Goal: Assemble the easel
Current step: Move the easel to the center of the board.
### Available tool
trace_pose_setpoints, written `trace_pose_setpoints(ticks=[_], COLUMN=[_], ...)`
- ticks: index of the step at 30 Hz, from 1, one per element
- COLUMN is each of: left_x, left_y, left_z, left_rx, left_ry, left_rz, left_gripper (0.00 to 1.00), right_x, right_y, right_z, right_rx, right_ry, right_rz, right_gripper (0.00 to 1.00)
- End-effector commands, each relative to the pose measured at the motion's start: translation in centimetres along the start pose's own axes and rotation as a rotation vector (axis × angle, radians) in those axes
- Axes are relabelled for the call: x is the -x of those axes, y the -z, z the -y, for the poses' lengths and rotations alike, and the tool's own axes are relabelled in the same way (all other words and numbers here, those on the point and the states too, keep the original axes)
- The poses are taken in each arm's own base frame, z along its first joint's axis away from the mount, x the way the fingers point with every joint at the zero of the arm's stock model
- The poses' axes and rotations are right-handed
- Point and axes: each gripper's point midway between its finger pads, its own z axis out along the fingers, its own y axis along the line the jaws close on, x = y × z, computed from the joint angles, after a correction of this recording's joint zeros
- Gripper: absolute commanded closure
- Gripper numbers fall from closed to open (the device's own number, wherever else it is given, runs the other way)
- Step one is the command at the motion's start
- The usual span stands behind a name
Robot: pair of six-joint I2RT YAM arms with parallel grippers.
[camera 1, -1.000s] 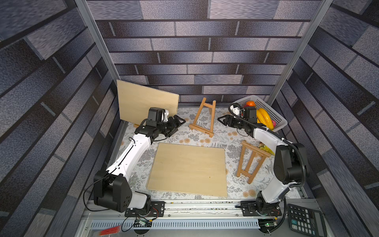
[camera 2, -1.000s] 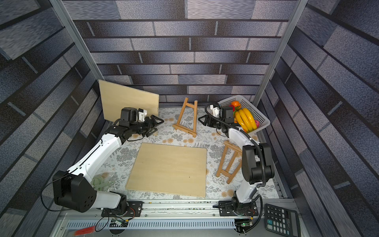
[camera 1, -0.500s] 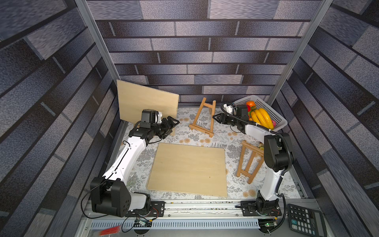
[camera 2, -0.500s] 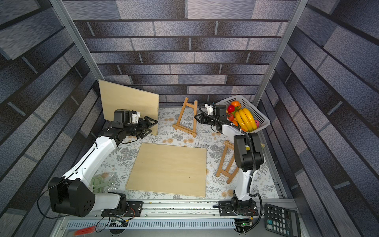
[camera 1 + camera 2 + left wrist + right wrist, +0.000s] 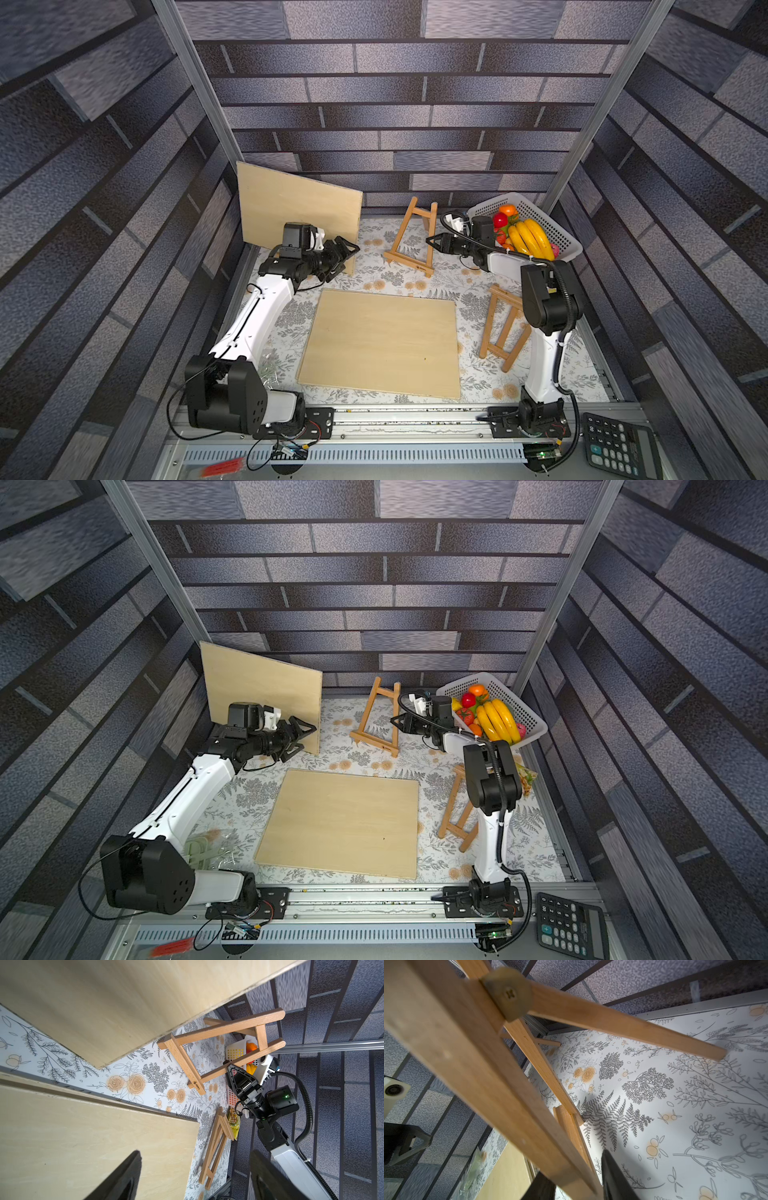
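A small wooden easel [image 5: 409, 241] stands upright at the back of the table, seen in both top views [image 5: 376, 723]. My right gripper [image 5: 432, 241] has reached it from the right. In the right wrist view the gripper [image 5: 575, 1167] is closing on the easel's near leg [image 5: 492, 1088], a finger on each side. A second easel [image 5: 505, 328] lies flat at the right. My left gripper [image 5: 349, 258] hangs open and holds nothing, in front of a leaning wooden board [image 5: 297, 212]. Its fingers [image 5: 124, 1176] frame a flat board [image 5: 83, 1136].
A large wooden board [image 5: 382, 345] lies flat in the middle. A white basket [image 5: 557, 237] of fruit sits at the back right corner, close behind my right arm. A calculator [image 5: 619, 444] lies at the front right. A clear plastic bag [image 5: 208, 848] lies front left.
My right gripper has moved left up to the standing easel and narrowed its jaws around the leg. My left arm has drawn back slightly to the left, still open.
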Motion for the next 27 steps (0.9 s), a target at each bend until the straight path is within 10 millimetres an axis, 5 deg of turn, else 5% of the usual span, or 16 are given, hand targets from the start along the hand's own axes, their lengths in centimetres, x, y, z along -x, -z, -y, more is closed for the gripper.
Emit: trace_pose_setpoints(ticks=[1, 4, 17, 27], left_x=[-1.0, -1.1, -0.8, -0.4], left_y=[-0.4, -0.6, -1.8, -2.8], left_z=[-1.6, -2.2, -3.5, -3.8], left_rx=[0.029, 0.042, 0.079, 0.069], left_ry=[0.003, 0.01, 0.037, 0.061], left_rz=[-0.046, -0.058, -0.089, -0.11], left_gripper=[0.16, 0.17, 0.17, 0.17], right_x=[0.9, 0.9, 0.9, -3.2], right_y=[-0.6, -0.9, -3.3, -3.5], right_z=[-0.7, -0.6, 0.1, -0.5], right_rx=[0.054, 0.076, 0.2, 0.138], right_ry=[0.051, 0.063, 0.077, 0.278], right_rz=[0.035, 0.045, 0.024, -0.284], right_gripper=[0.65, 0.75, 0.8, 0.81])
